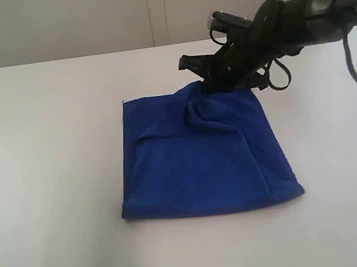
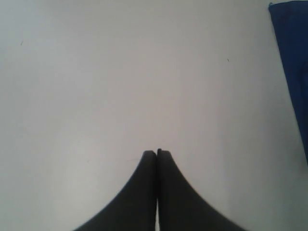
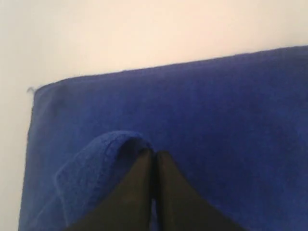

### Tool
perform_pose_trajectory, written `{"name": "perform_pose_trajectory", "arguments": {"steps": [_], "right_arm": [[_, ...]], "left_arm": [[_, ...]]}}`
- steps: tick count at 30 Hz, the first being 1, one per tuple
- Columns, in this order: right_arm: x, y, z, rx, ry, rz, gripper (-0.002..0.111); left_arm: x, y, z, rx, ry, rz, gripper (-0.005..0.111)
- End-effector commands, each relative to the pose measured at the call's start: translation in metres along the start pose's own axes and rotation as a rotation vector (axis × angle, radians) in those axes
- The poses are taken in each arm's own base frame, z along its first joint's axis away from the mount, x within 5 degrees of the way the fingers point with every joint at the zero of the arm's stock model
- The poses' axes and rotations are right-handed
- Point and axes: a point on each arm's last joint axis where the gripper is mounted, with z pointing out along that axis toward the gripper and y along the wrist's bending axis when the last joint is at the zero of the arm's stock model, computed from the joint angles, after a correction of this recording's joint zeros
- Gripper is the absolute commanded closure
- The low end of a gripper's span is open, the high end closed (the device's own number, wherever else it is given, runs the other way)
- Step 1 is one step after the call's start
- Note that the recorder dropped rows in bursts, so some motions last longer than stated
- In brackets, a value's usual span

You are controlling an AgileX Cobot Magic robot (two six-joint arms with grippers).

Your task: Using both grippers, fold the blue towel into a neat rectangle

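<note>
The blue towel [image 1: 202, 163] lies folded in a rough rectangle on the white table. Its far right part is bunched and pulled up toward my right gripper [image 1: 211, 84], which reaches in from the right. In the right wrist view the right gripper [image 3: 154, 153] has its jaws pressed together, with a raised fold of the blue towel [image 3: 96, 159] curling over one fingertip. My left gripper [image 2: 157, 152] does not show in the exterior view. Its own view has the jaws shut with nothing between them over bare table, and an edge of the blue towel [image 2: 293, 57] off to one side.
The white table [image 1: 43, 158] spreads wide around the towel on all sides. A pale wall [image 1: 85, 21] runs behind the table's far edge. The right arm's black body and looping cables [image 1: 307, 11] hang over the table's far right.
</note>
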Motion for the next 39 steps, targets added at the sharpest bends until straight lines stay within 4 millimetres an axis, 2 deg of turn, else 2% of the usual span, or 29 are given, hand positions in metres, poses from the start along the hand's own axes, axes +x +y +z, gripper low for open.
{"name": "perform_pose_trajectory", "arguments": {"steps": [1, 9, 15, 19, 23, 28, 33, 39], "right_arm": [[-0.003, -0.011, 0.018, 0.033, -0.094, -0.006, 0.108], [-0.004, -0.025, 0.039, 0.075, -0.194, -0.005, 0.108], [-0.004, -0.027, 0.041, 0.080, -0.211, -0.005, 0.106], [-0.010, -0.021, 0.032, 0.066, -0.230, -0.008, 0.089], [-0.019, -0.013, 0.012, 0.044, -0.231, -0.022, 0.073], [-0.023, -0.018, -0.010, 0.034, -0.138, -0.009, 0.073], [-0.019, -0.038, -0.015, 0.061, 0.002, 0.003, 0.073], [-0.016, -0.045, -0.016, 0.086, 0.055, -0.031, 0.073]], "left_arm": [[0.001, -0.001, -0.003, 0.008, -0.004, 0.001, 0.107], [0.001, -0.001, -0.003, 0.008, -0.004, 0.001, 0.107], [0.001, -0.001, -0.003, 0.008, -0.004, 0.001, 0.107], [0.001, -0.001, -0.003, 0.008, -0.004, 0.001, 0.107], [0.001, -0.001, -0.003, 0.008, -0.004, 0.001, 0.107], [0.001, -0.001, -0.003, 0.008, -0.004, 0.001, 0.107], [0.001, -0.001, -0.003, 0.008, -0.004, 0.001, 0.107], [0.001, -0.001, -0.003, 0.008, -0.004, 0.001, 0.107]]}}
